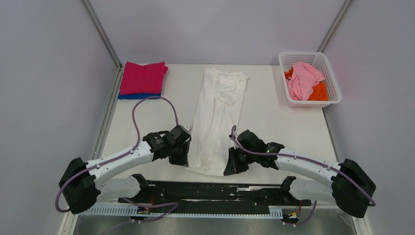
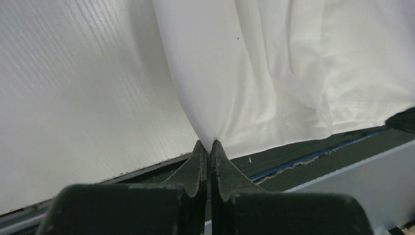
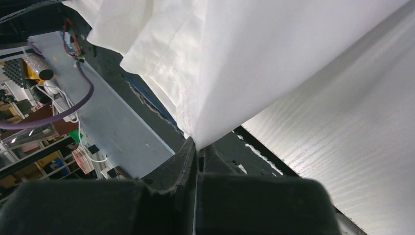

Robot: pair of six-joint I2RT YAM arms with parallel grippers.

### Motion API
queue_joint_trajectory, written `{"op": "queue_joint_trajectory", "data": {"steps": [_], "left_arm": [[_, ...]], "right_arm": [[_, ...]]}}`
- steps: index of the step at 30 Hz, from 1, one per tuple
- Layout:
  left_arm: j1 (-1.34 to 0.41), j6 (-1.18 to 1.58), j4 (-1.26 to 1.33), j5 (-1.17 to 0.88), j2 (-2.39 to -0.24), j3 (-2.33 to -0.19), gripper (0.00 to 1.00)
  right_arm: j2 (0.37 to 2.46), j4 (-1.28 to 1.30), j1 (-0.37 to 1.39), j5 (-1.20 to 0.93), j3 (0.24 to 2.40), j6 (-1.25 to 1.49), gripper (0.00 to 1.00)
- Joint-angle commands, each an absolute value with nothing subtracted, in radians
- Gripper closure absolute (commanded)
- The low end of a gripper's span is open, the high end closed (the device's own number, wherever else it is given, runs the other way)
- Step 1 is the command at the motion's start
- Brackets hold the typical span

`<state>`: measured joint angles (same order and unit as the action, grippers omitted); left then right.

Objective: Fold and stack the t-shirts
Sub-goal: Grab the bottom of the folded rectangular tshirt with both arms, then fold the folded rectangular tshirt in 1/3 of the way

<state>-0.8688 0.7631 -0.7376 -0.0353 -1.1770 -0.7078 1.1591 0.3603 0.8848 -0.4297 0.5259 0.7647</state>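
A white t-shirt [image 1: 218,115] lies folded lengthwise in a long strip down the middle of the table, its hem at the near edge. My left gripper [image 1: 184,160] is shut on the hem's left corner; in the left wrist view the cloth [image 2: 274,68] is pinched at the left gripper's [image 2: 211,143] tips. My right gripper [image 1: 230,168] is shut on the right corner, the white cloth [image 3: 235,63] rising from the right gripper's [image 3: 197,145] tips. A folded magenta t-shirt [image 1: 142,77] lies on a blue t-shirt [image 1: 139,96] at the far left. Pale pink [image 1: 303,79] and orange [image 1: 319,91] t-shirts lie crumpled in the basket.
A white lattice basket [image 1: 334,90] stands at the far right of the table. Grey walls close in the table on the left, back and right. A black rail [image 1: 210,193] with cables runs along the near edge between the arm bases.
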Motion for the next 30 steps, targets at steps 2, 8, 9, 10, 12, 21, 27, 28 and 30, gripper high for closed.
{"op": "queue_joint_trajectory", "data": {"steps": [2, 8, 9, 10, 12, 21, 27, 28, 30], "left_arm": [[-0.872, 0.797, -0.785, -0.061, -1.019, -0.727, 1.00], [-0.863, 0.771, -0.705, 0.028, -1.032, -0.773, 1.00], [-0.858, 0.757, -0.681, 0.039, -1.064, -0.790, 1.00], [-0.841, 0.750, -0.665, 0.053, -1.081, -0.798, 1.00], [-0.809, 0.728, -0.603, 0.054, -1.136, -0.822, 1.00], [-0.694, 0.610, -0.482, 0.103, -1.400, -1.024, 1.00], [-0.612, 0.517, -0.477, 0.097, -1.564, -1.187, 1.00], [-0.606, 0.498, -0.471, 0.088, -1.601, -1.203, 1.00], [-0.585, 0.474, -0.481, 0.078, -1.675, -1.286, 1.00]], "right_arm": [[1.073, 0.383, 0.887, -0.430, 0.554, 0.738, 1.00], [1.088, 0.392, 0.818, -0.358, 0.595, 0.724, 1.00], [1.098, 0.392, 0.799, -0.344, 0.606, 0.720, 1.00], [1.111, 0.391, 0.781, -0.340, 0.619, 0.714, 1.00], [1.135, 0.390, 0.747, -0.312, 0.655, 0.705, 1.00], [1.317, 0.385, 0.584, -0.290, 0.835, 0.631, 1.00], [1.438, 0.384, 0.481, -0.306, 0.962, 0.597, 1.00], [1.457, 0.385, 0.470, -0.298, 0.984, 0.589, 1.00], [1.496, 0.387, 0.444, -0.279, 1.033, 0.573, 1.00]]}}
